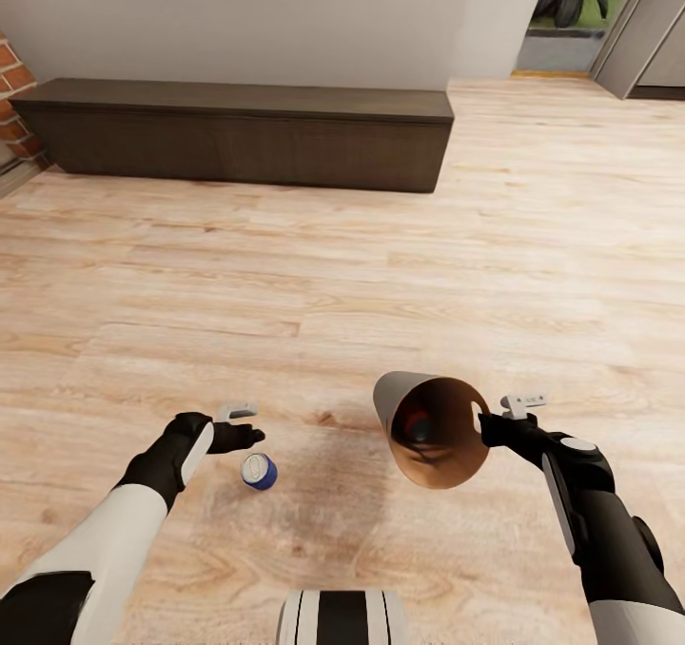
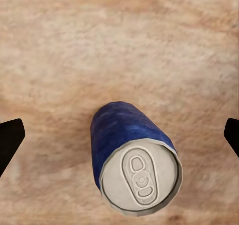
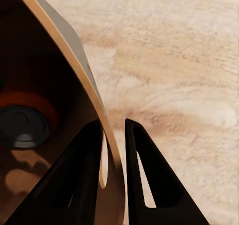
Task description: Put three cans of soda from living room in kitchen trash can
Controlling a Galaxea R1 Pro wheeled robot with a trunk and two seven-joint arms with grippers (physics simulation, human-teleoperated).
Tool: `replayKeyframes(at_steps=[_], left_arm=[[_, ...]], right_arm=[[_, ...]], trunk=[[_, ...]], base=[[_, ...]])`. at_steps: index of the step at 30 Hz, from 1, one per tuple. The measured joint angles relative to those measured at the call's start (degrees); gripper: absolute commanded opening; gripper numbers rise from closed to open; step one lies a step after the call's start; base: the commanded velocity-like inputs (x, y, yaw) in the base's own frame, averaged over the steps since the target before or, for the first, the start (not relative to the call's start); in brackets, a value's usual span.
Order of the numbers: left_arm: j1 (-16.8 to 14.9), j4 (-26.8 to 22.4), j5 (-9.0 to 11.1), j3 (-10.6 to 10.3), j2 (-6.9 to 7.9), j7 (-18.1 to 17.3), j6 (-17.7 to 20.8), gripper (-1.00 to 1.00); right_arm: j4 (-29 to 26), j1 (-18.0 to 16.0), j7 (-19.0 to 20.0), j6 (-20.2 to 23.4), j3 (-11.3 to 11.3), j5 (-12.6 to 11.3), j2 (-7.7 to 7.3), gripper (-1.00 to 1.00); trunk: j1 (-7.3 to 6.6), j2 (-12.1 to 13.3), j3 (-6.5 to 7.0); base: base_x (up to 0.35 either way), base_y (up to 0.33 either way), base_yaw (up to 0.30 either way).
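We saw a dark blue can (image 1: 258,471) with a silver top, mottled blue in the left wrist view (image 2: 127,135). The bin (image 1: 433,428) was matte grey outside and coppery brown inside, with an orange can (image 3: 25,118) within it. The floor (image 1: 381,264) was light wood planks with brown grain. The low cabinet (image 1: 238,131) was dark brown wood. Both tools (image 1: 249,433) (image 1: 487,427) were black, on white and black arms. Red brick (image 1: 11,93) edged a pale grey wall (image 1: 285,17).

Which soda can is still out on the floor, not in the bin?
The dark blue can, standing beside the left gripper. The orange can already lies inside the bin the right gripper holds.
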Motion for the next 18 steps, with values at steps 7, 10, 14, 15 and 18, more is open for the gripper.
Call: replayKeyframes(at_steps=[7, 10, 14, 15, 18], left_arm=[[0.05, 0.04, -0.29, -0.05, -0.84, 0.20, -0.07, 1.00], [0.05, 0.04, -0.34, -0.06, -1.10, 0.23, -0.04, 1.00], [0.06, 0.15, -0.41, -0.06, -1.39, 0.29, -0.01, 1.00], [0.06, 0.20, -0.40, -0.06, -1.69, 0.30, 0.01, 1.00], [0.06, 0.21, -0.42, -0.06, -2.29, 0.35, 0.05, 1.00]], right_arm=[[0.00, 0.03, -0.02, -0.02, 0.01, 0.09, 0.00, -1.00], [-0.01, 0.01, 0.00, 0.02, 0.01, -0.20, 0.00, -1.00], [-0.02, 0.04, -0.02, -0.02, 0.01, -0.02, 0.00, -1.00], [-0.03, 0.04, -0.01, -0.02, 0.02, -0.06, 0.00, -1.00], [-0.02, 0.04, -0.01, 0.00, 0.03, -0.13, 0.00, -1.00]], trunk=[[0.15, -0.08, -1.34], [0.15, -0.08, -1.33], [0.15, -0.08, -1.34], [0.15, -0.08, -1.33], [0.15, -0.08, -1.33]], base=[[0.000, 0.000, 0.000], [0.000, 0.000, 0.000], [0.000, 0.000, 0.000], [0.000, 0.000, 0.000], [0.000, 0.000, 0.000]])
